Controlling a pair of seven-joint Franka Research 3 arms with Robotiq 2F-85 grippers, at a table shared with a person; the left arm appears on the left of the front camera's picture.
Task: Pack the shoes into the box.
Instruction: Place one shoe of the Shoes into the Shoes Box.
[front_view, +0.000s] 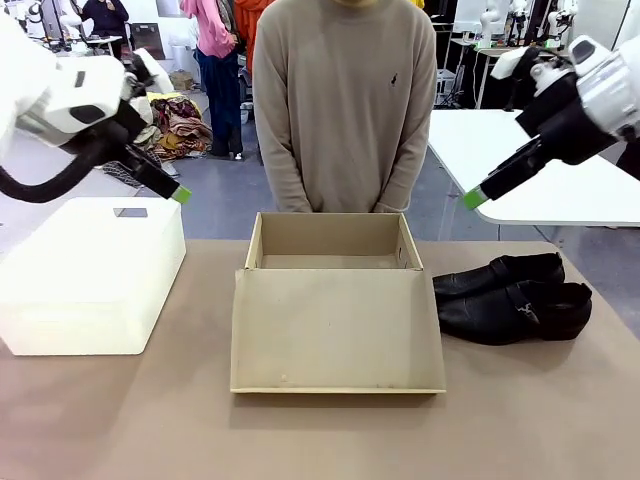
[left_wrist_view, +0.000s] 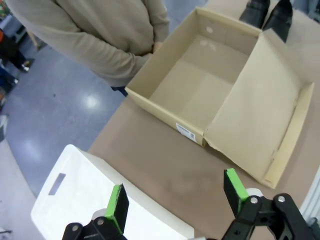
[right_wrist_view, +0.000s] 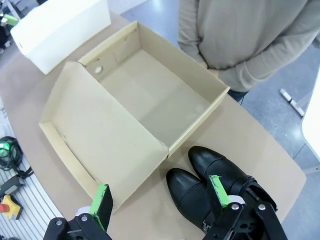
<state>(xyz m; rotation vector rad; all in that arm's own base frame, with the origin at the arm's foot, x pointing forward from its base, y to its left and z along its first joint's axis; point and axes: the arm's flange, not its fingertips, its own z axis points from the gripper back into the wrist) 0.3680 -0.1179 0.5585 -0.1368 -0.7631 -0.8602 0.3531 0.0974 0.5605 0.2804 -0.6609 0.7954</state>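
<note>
The left end effector (left_wrist_view: 176, 197) hangs in the air with its green pads spread wide and nothing between them. Directly beneath it sits a white plastic box (front_view: 90, 275) with its top closed, so what it holds cannot be told. To this end effector's right, and lower down on the desk (front_view: 120, 420), stands the box (front_view: 330, 240), a tan cardboard shoebox. Its hinged lid (front_view: 335, 330) is folded down flat toward the robot. The inside of the box is in plain view from the left wrist: bare cardboard floor and walls, with a small white label (left_wrist_view: 186, 131) on the outer side wall facing this end effector.

The right end effector (right_wrist_view: 160, 195) also hangs above the desk, fingers parted and gripping nothing. The shoes (front_view: 515, 300), a glossy black pair, lie almost straight below it, under the finger on the side away from the box. They rest on the desk outside the box, side by side and touching each other. Their pointed toes are turned toward the box's right wall, close to the corner where the lid hinges. From this end effector the open box lies to the left and a little farther ahead, and the white plastic box lies beyond it, well apart.

A person (front_view: 345, 100) in a beige sweater stands at the far edge of the desk, beyond both end effectors and just behind the box's back wall.
</note>
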